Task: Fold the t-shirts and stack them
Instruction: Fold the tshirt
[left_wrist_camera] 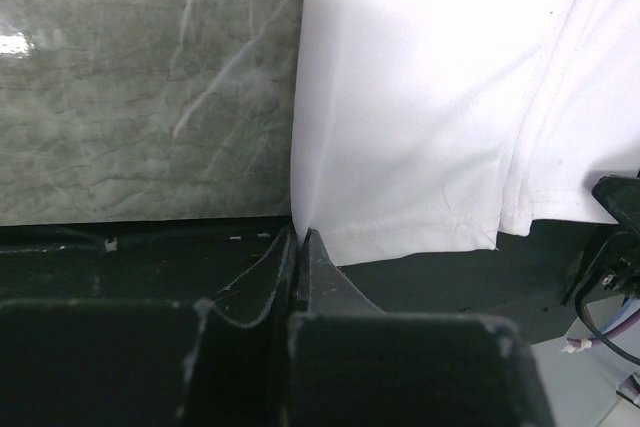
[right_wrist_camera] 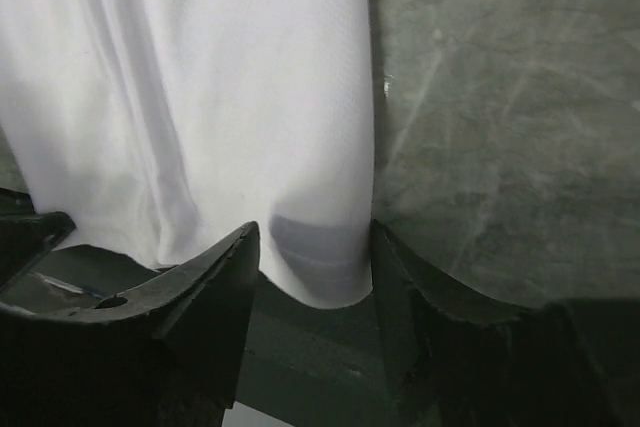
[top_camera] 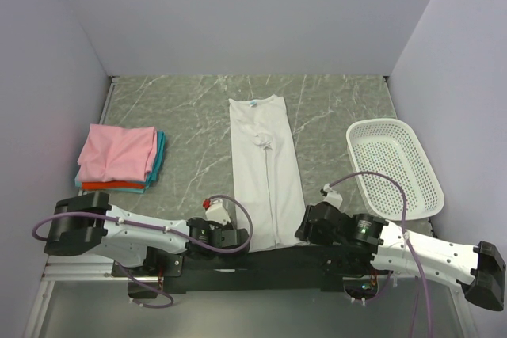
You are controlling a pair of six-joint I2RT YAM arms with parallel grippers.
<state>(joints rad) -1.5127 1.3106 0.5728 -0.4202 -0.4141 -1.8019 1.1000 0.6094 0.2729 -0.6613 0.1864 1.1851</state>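
Note:
A white t-shirt (top_camera: 265, 172), folded lengthwise into a long strip, lies in the middle of the table with its blue neck label at the far end. My left gripper (top_camera: 242, 237) is at the shirt's near left corner. In the left wrist view the left gripper (left_wrist_camera: 298, 235) is shut on the hem edge of the white t-shirt (left_wrist_camera: 420, 97). My right gripper (top_camera: 305, 227) is at the near right corner. In the right wrist view the right gripper (right_wrist_camera: 313, 232) is open, with the corner of the white t-shirt (right_wrist_camera: 230, 77) between its fingers. A pile of pink, teal and orange-red t-shirts (top_camera: 119, 156) lies at the left.
A white perforated basket (top_camera: 396, 168) stands at the right of the table. The table's dark near edge (left_wrist_camera: 450, 287) runs just under the shirt's hem. Walls close the left, far and right sides.

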